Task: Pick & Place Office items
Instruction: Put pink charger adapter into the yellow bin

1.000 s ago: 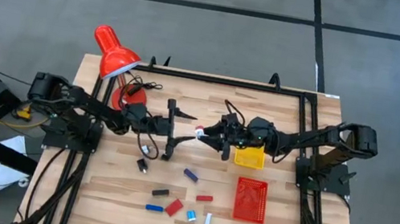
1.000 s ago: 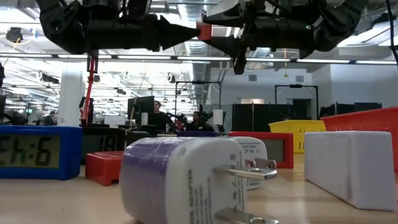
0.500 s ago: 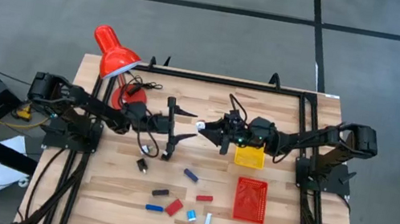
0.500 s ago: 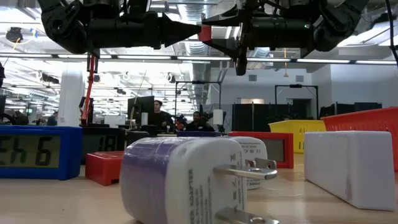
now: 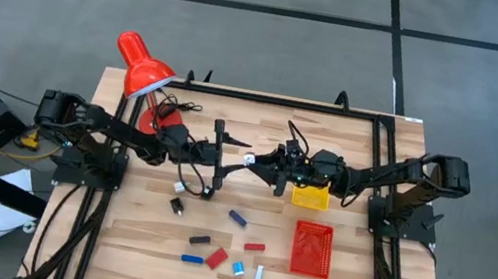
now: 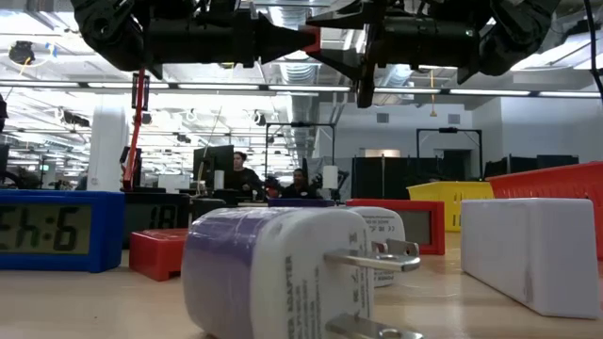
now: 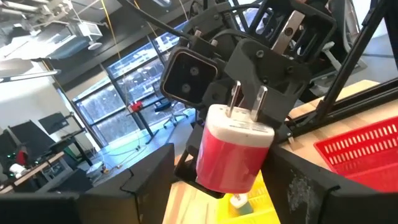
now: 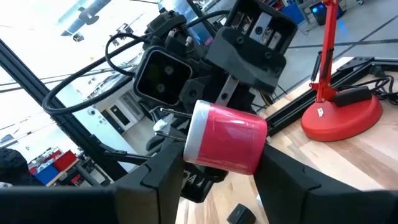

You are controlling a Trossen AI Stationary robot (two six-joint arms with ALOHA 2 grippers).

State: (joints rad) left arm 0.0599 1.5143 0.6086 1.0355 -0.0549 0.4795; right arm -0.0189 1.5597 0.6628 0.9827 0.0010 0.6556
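Note:
A red plug adapter with a white pronged end [image 5: 249, 160] hangs high over the middle of the table, where my two grippers meet. My right gripper [image 8: 217, 180] comes from the table's right and is shut on it. My left gripper [image 7: 221, 186] comes from the left and is open. Its fingers stand on either side of the same adapter [image 7: 233, 155]. Several small office items [image 5: 226, 247], blue, red, black and white, lie on the wood nearer the front edge. My right gripper pinches the adapter's red body [image 8: 255, 155] between its two fingers, reaching in level from the table's right. The adapter is lifted clear of the table and lies on its side. My left gripper: I cannot tell whether its fingers touch the adapter.
A yellow tray [image 5: 310, 197] sits under my right arm, with a red mesh basket [image 5: 312, 248] nearer the front. A red desk lamp [image 5: 144, 71] stands at the far left, cables beside it. In the low view a purple-and-white adapter [image 6: 283, 273], a blue clock [image 6: 57, 231] and a white block [image 6: 532, 250] stand close.
My left gripper has moved toward the table's right and slightly up, closing in on the adapter in my right gripper. My right gripper has stayed in place and rolled a little with the adapter.

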